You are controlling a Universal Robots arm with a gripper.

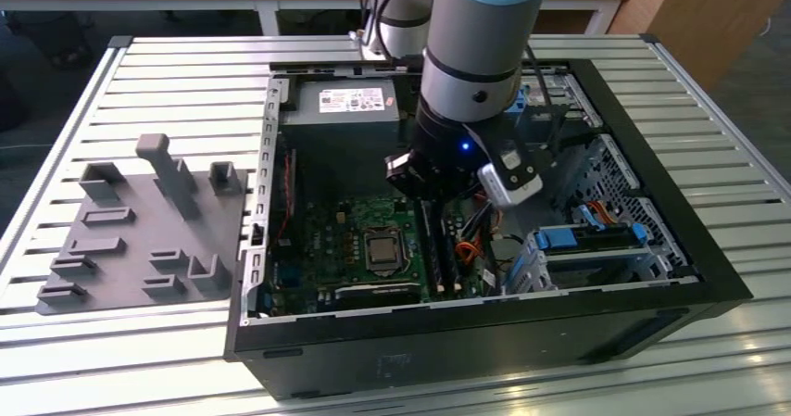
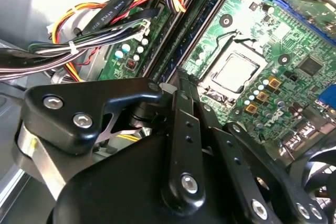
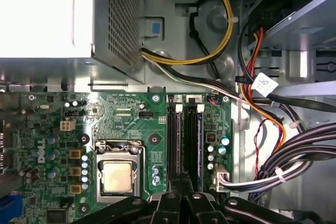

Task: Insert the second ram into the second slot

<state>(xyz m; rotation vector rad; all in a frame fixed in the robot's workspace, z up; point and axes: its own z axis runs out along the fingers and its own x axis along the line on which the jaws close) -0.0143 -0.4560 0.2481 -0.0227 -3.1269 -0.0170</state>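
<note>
The hand [image 3: 181, 195] is narrow, its fingers drawn together above the second ram [image 3: 193, 140]. The ram stands in its slot at three o'clock of the processor socket [image 1: 377, 249] in the exterior view. It looks light, stiff and fragile, best held by its long edges.

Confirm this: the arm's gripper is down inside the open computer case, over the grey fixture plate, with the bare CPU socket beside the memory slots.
Not quite. The gripper is over the memory slots of the motherboard, not over the grey fixture plate, which lies outside the computer case in the exterior view. The CPU socket does sit beside the slots.
</note>
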